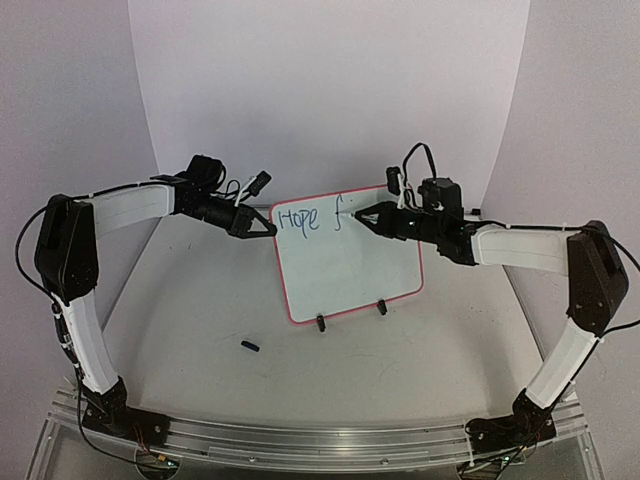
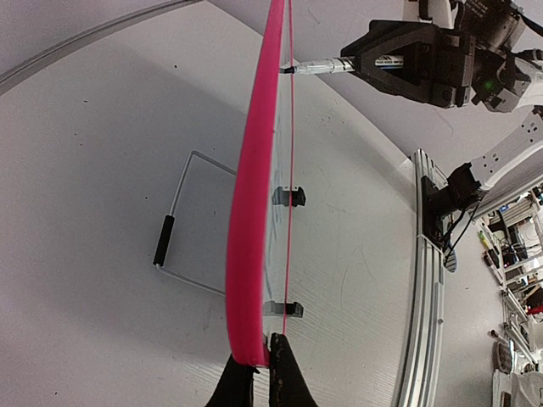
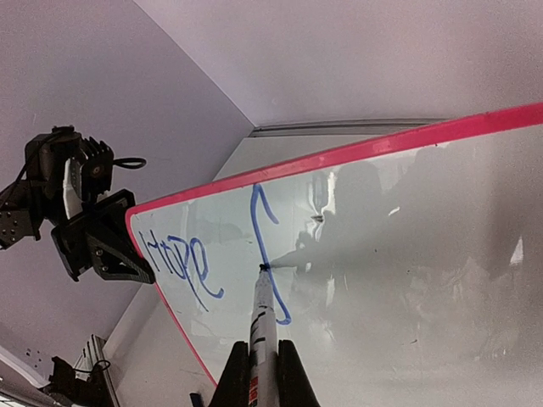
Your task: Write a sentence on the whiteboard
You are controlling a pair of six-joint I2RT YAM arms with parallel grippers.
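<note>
The whiteboard (image 1: 350,270) stands at mid-bench (image 1: 180,320) on two black clip feet (image 1: 321,322). Its long axis runs left to right and its writing face is turned toward the arm bases. The top edge sits a little higher on the right.

The sentence (image 3: 182,259) reads only "Hope f" so far, in blue along the top. Most of it is not yet written.

The marker (image 3: 265,322) is clamped between the closed fingers of the right gripper (image 3: 263,360), with its tip touching the board at the middle of the "f" stem. The left gripper (image 2: 259,373) is pinched shut on the pink frame at the board's upper left corner.

The main risk is pen pressure. A push too hard could rock the board back on its feet or twist it in that one-corner pinch, which would smear or skip the stroke. The marker could also slide in the fingers, so the tip lifts off.

A wire stand (image 2: 163,242) lies on the bench behind the board. A small dark piece (image 1: 251,347), perhaps the marker's cap, lies in front of it.
</note>
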